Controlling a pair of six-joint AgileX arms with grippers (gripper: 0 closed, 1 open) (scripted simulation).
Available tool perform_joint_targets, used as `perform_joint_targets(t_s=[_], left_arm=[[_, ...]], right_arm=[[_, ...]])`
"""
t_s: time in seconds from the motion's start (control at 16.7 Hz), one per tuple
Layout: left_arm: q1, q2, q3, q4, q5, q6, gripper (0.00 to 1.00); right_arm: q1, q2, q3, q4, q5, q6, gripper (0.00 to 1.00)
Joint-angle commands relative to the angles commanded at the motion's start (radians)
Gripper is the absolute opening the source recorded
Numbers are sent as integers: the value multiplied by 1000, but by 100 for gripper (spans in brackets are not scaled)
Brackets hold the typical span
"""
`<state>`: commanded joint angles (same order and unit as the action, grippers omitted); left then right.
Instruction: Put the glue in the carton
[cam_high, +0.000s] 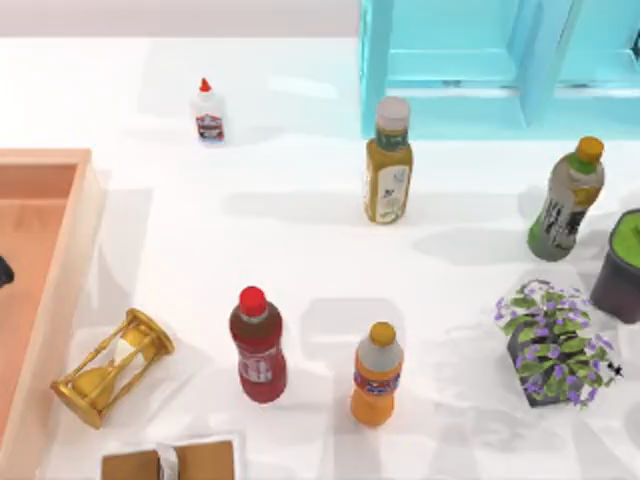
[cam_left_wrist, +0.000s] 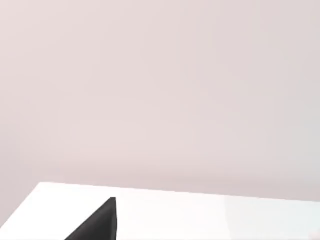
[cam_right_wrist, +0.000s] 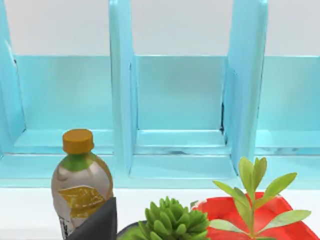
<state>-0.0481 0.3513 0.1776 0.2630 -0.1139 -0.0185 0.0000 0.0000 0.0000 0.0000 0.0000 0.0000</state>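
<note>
The glue (cam_high: 208, 112), a small white squeeze bottle with a red pointed cap, stood upright on the white table (cam_high: 300, 240) toward the far left, well apart from the carton (cam_high: 62, 300), whose peach-orange walls and floor ran along the table's left edge. Neither was touched by an arm. Near the carton's inner wall lay a gold hourglass (cam_high: 110, 368) on its side, and a small brown box with a white strap (cam_high: 168, 462) sat at the near edge. A dark-red drink bottle with a red cap (cam_high: 257, 346) and an orange drink bottle with a yellow cap (cam_high: 377, 375) stood side by side in the near middle. Farther back stood a yellow-green bottle with a pale cap (cam_high: 388, 162), just before a light blue shelf rack (cam_high: 500, 60). On the right side stood a green-and-grey bottle with an orange cap (cam_high: 567, 199) (cam_right_wrist: 80, 187), a purple-flowered plant (cam_high: 553, 342), and a dark pot holding a green succulent (cam_high: 622, 268) (cam_right_wrist: 174, 220). The right wrist view also held a red pot with a leafy sprout (cam_right_wrist: 250, 215). Each wrist view showed one dark finger tip, so whether either gripper's jaws were apart or together could not be told.
</note>
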Motion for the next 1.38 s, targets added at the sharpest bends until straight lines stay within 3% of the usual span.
perform_joint_targets(t_s=[0.72,1.08,1.38], left_arm=[[-212,1213,468,686,-221,-39,100],[-316,1707,613,891,-252,-58,100],[-369,1922,667,966,-253,-69,100]], right_arm=[[0,0,0,0,0,0,100],[0,0,0,0,0,0,100],[0,0,0,0,0,0,100]])
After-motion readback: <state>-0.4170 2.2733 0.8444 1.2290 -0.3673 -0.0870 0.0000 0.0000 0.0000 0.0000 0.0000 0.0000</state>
